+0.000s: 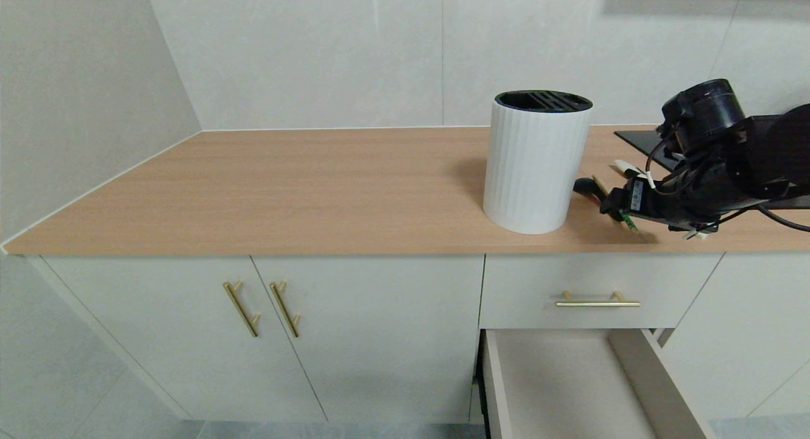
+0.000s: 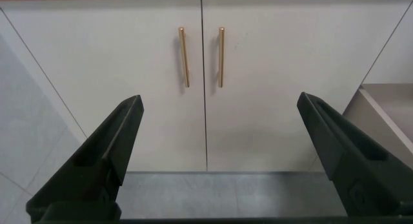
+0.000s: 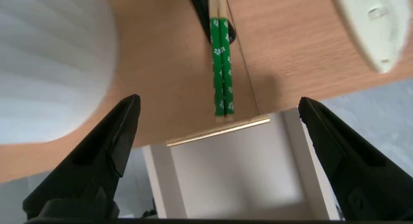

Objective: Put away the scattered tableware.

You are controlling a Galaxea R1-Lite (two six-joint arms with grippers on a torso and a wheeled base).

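Note:
A pair of wooden chopsticks (image 3: 219, 62) with green ends lies on the wooden counter (image 1: 329, 186), just right of the white ribbed utensil holder (image 1: 536, 164) with its black slotted top. My right gripper (image 3: 218, 102) hovers open over the chopsticks' green ends, which lie in line with the gap between its fingers without touching them. In the head view that gripper (image 1: 612, 205) sits at the counter's front right, over the chopsticks (image 1: 626, 221). A white-handled knife (image 3: 368, 24) lies close by. My left gripper (image 2: 219, 98) is open and holds nothing, down low facing the cabinet doors (image 2: 206, 108).
A black-handled utensil (image 1: 585, 186) lies between the holder and the right gripper. A black flat tray (image 1: 639, 142) sits at the back right. Below the counter a drawer (image 1: 569, 382) stands pulled out under a closed one with a gold handle (image 1: 598, 300).

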